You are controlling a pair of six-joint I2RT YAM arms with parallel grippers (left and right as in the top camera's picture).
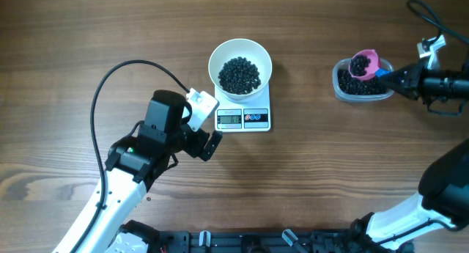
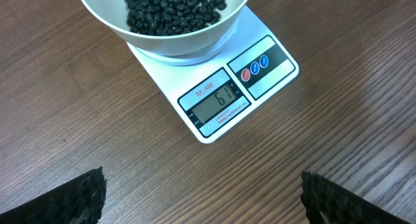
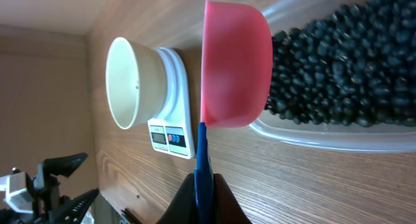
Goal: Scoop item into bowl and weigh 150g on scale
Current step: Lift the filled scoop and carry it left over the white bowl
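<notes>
Surface: brown wood-grain table (image 1: pixel 330 172), matte, with long streaks running across the overhead view. At 6 o'clock, nearest the arm bases, a black rail (image 1: pixel 242 242) is noted along the edge. In the right wrist view a plain tan backdrop is seen past the table; it cannot be told what it is.

Left arm is entered from 7 o'clock, with a black cable (image 1: pixel 110 84) looped above it. The left gripper (image 2: pixel 205 201) is held wide apart and empty above bare wood, at 8 o'clock of the scale (image 1: pixel 260 106), with neither finger touching the scale.

Scale: white, nearly square, near the table's centre. The grey display (image 2: pixel 218 102) is set on its 6 o'clock edge and "61" is shown; a red and two blue buttons (image 2: pixel 255 67) are placed just beside it.

Bowl (image 1: pixel 216 59): round, plain white, seated on the scale's platform at the 12 o'clock side. The black beans (image 1: pixel 239 75) are heaped in its bottom, small, round and glossy, with the white wall left bare above them.

At 2 o'clock, well apart from the scale, a clear plastic tub (image 1: pixel 344 88) is filled with more of the same beans. A pink scoop (image 1: pixel 364 62), loaded with beans, is held over the tub's 12 o'clock rim. Its blue handle (image 3: pixel 203 159) is pinched in the right gripper (image 3: pixel 205 198), clamped tight, reaching in from 3 o'clock.
</notes>
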